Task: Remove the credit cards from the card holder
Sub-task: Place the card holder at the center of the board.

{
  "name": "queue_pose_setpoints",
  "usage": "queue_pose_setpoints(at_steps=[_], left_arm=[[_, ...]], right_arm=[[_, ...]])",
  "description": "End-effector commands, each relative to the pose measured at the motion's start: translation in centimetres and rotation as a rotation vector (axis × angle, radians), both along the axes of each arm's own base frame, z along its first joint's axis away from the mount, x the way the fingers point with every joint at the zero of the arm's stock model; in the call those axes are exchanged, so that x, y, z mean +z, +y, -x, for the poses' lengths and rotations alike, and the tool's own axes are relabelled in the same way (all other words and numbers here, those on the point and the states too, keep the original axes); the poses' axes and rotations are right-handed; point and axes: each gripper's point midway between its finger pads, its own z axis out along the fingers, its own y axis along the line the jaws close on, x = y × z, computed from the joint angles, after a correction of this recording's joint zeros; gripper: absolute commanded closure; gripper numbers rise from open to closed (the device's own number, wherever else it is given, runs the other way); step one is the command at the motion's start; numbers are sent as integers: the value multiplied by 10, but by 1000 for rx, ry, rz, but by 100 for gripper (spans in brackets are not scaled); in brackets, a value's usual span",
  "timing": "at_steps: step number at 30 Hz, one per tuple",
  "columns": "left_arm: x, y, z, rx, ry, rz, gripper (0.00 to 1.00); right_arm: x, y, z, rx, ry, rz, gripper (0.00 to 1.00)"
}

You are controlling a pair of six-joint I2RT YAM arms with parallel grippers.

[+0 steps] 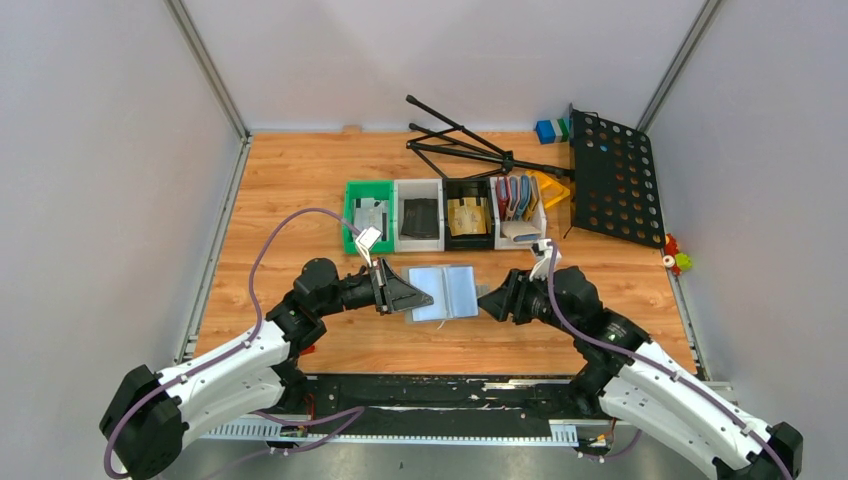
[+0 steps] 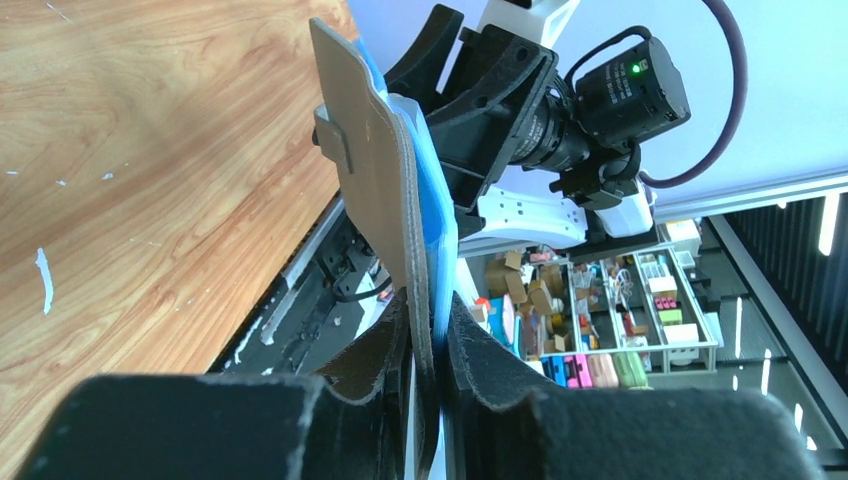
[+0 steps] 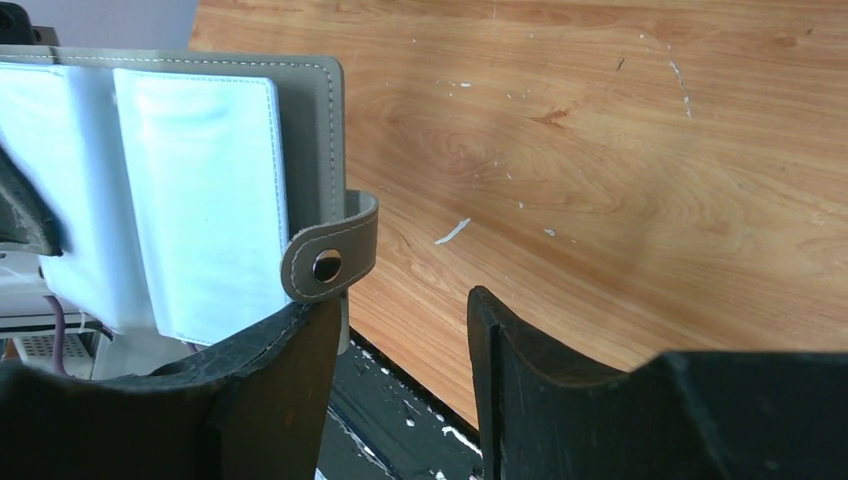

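Observation:
The grey-blue card holder is open in the middle, lifted well off the wooden table between the two arms. My left gripper is shut on its left edge; in the left wrist view the cover runs edge-on between my left gripper pads. My right gripper is open at the holder's right edge. In the right wrist view the holder shows pale sleeves, and its snap strap sits just above the left finger; the gap of my right gripper is empty. I cannot make out separate credit cards in the sleeves.
Behind the holder is a row of bins: a green one with pale grey flat pieces, a white one, a black one, and a white one with red and blue holders. A black perforated stand lies back right.

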Motion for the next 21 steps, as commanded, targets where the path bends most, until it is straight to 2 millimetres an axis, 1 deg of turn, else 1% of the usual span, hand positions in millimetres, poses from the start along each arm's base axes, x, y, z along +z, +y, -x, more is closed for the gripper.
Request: queue_pose_setpoints(at_steps=[1, 4, 8, 11, 16, 18, 19, 21], left_arm=[[23, 0, 2, -16, -65, 61, 79], [19, -2, 0, -16, -62, 51, 79], [12, -4, -5, -2, -61, 16, 79], [2, -5, -8, 9, -52, -39, 80], [-1, -10, -9, 10, -68, -81, 80], [-5, -11, -10, 13, -71, -111, 80], [-7, -11, -11, 17, -73, -128, 80], [-12, -11, -12, 21, -83, -166, 80]], right_arm=[[14, 9, -2, 22, -26, -48, 51], [23, 17, 2, 70, -36, -88, 51], [35, 28, 7, 131, -39, -117, 57], [30, 34, 4, 144, -8, -59, 60], [16, 41, 3, 153, 38, 95, 63], [10, 46, 6, 165, 45, 160, 63], [10, 48, 5, 160, 42, 191, 63], [2, 44, -1, 118, 41, 284, 63]])
